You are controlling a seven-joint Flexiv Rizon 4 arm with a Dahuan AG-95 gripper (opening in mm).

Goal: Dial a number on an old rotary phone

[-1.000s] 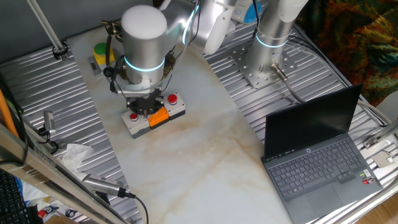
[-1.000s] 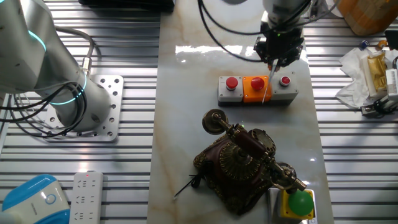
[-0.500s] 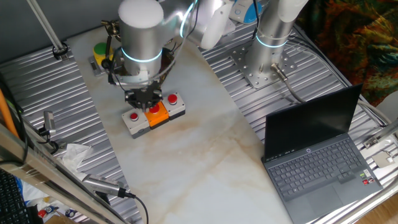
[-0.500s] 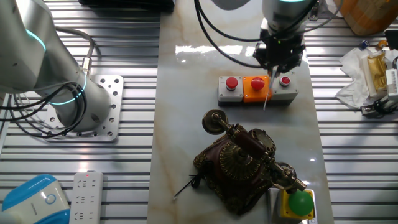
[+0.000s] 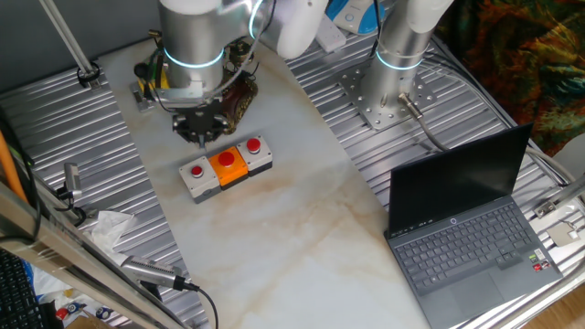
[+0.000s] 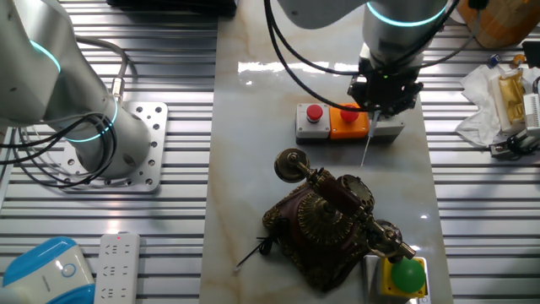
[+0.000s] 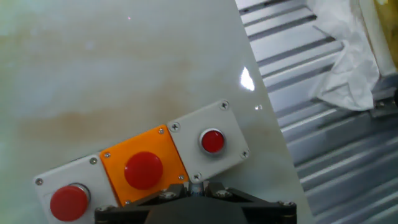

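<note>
I see the pale marble-patterned tabletop (image 6: 253,177) running between ribbed metal side panels. My silver arm (image 5: 194,41) leans in over its far end. An open dark grey laptop (image 5: 466,224) sits well apart, at the other end of the table in one fixed view.

The small ornate rotary phone (image 6: 329,219), with a dark reddish-brown flared base, brass-gold filigree and a handset lying across its cradle, stands on the marble near the edge. A yellow block with a green knob (image 6: 405,276) lies just beside it. In one fixed view the phone (image 5: 236,99) is mostly hidden behind the arm.

Between the phone and the table's far end lies the grey button box (image 7: 149,171), carrying two red buttons and a red button on an orange plate.

My black gripper (image 6: 381,89) hangs over the box's end, on the side facing the phone, with a thin pale stick (image 6: 368,139) pointing down from it. The fingers are closed together around the stick; the hand view shows only the dark underside of the mount.
</note>
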